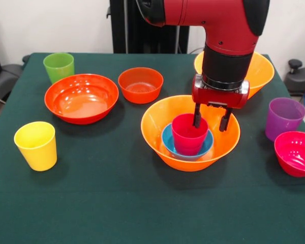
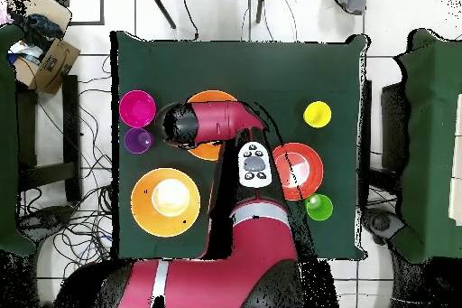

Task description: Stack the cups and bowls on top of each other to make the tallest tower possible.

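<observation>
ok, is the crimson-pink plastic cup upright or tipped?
Upright: the crimson-pink plastic cup stands mouth up inside the small blue bowl, nested in the large orange bowl. The gripper is open at its rim.

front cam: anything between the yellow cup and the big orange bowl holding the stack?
No. Bare green table between yellow cup and large orange bowl, per the front view.

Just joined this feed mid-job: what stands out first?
The red arm's pincer hangs open at the pink cup, which sits in a blue bowl inside a big orange bowl at the table's middle. Loose pieces ring it: a yellow cup at front left, a purple cup at right.
</observation>
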`<act>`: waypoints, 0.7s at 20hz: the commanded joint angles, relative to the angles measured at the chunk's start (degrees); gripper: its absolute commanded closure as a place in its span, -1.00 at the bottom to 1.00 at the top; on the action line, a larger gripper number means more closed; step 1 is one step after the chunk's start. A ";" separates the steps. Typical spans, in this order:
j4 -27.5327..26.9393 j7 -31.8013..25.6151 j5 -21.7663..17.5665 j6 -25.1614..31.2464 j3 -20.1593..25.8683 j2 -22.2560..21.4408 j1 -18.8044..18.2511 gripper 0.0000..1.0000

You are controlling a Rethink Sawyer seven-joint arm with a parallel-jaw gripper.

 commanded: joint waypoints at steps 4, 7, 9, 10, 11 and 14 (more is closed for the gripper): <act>2.28 0.36 0.27 1.26 5.03 -1.72 -1.22 -1.00; 4.50 -0.64 0.94 4.04 5.24 -5.70 -1.80 -1.00; 6.11 -0.76 0.87 4.66 4.74 -8.39 -1.70 -1.00; 7.39 -0.55 0.65 4.67 4.12 -10.30 -1.34 -1.00; 8.27 -0.54 0.65 5.15 3.68 -12.23 -1.16 -1.00; 10.81 -1.29 0.26 5.81 2.84 -16.54 -1.35 -1.00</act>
